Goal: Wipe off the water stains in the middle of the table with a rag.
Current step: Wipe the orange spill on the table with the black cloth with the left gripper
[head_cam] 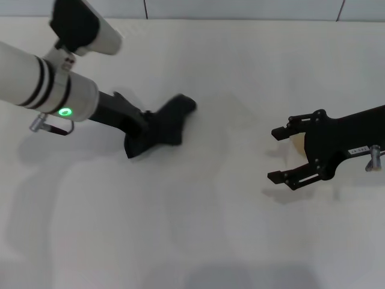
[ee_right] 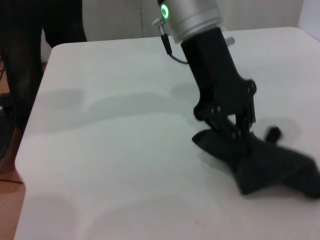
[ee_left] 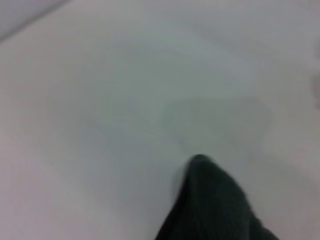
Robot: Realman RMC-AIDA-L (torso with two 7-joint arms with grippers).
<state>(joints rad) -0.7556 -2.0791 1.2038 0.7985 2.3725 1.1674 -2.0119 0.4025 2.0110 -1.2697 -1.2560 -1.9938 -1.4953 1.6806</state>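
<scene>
Here, left gripper clamping rag on table

The left pincer's tips are buried in the rag, its grip unreadable.

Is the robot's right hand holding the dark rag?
No, the right hand hangs open and empty over the table, while the rag is under the left hand across from it.

No text is legible (the right arm's small label blurs).
</scene>
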